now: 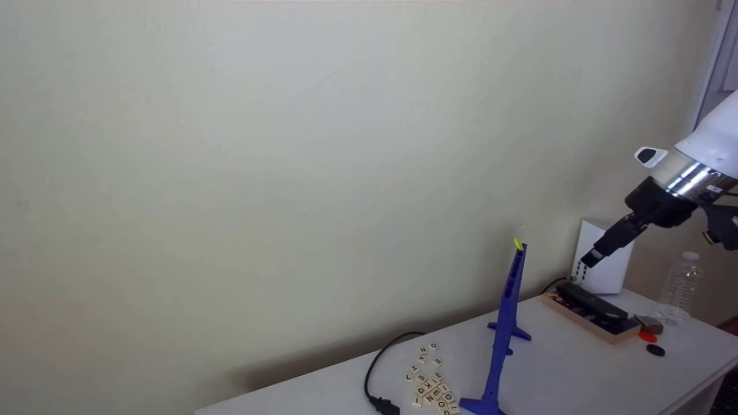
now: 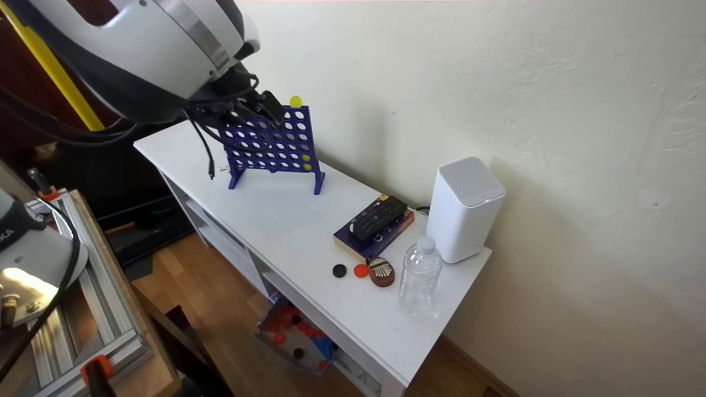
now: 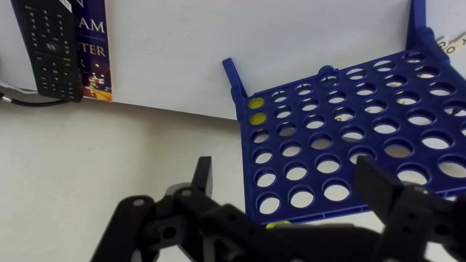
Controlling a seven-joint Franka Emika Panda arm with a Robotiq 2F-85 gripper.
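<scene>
We see the gripper (image 3: 285,176) spread wide, holding nothing, near the blue Connect Four grid (image 3: 371,140). Its legs (image 2: 319,182) hold it upright on the white table (image 2: 262,207), while a yellow disc (image 2: 295,101) sits atop one end, we think because it is partly inserted.

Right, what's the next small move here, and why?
Probably ease the open, empty jaws toward the tilted yellow disc to straighten it. It sticks up at the top edge of the blue rack, above the end column with two seated yellow discs at its bottom, and the jaws stand clear of it.
</scene>
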